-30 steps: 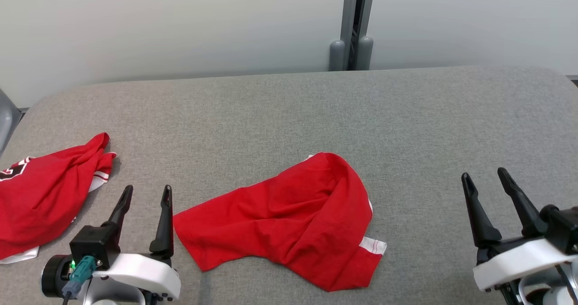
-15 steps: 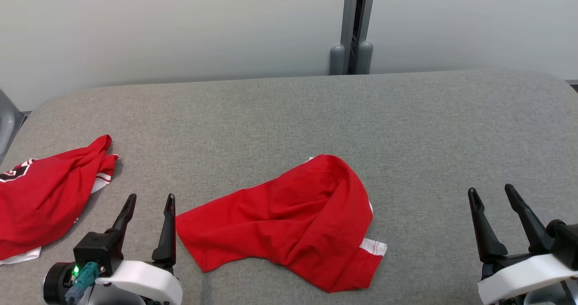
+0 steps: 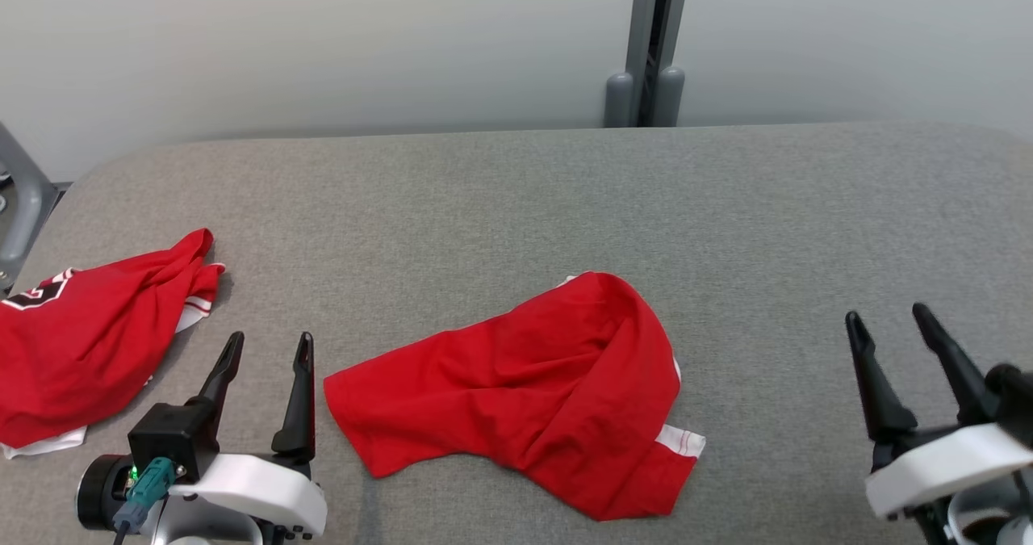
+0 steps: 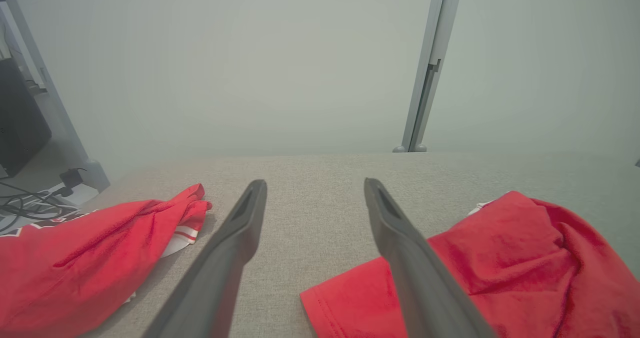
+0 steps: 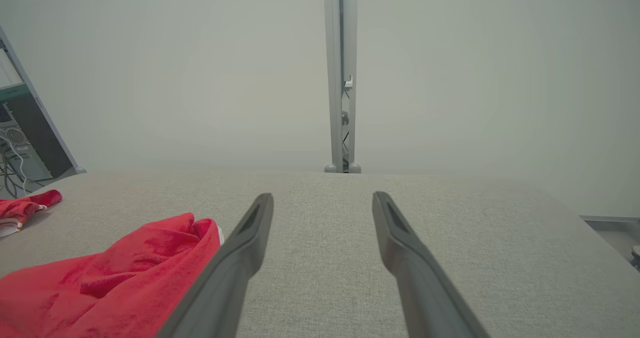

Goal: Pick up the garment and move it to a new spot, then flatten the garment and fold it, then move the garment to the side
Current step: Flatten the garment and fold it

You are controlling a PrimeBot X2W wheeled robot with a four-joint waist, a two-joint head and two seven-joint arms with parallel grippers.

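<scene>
Head view: garment (image 3: 524,391) lies crumpled mid-table (image 3: 516,198), toward the near edge. It's not flat and not folded, and nothing is held. My read is that the task is early: flatten, fold and move aside are all left. Can't tell if the first relocation is done. Left gripper (image 3: 270,339) is open and empty, just beside the garment's left corner. Right gripper (image 3: 886,313) is open and empty, well apart on the other side. Second garment (image 3: 89,343) is bunched at far left.

Overhead; wrists seemingly low; shared garment (image 3: 524,383)
</scene>
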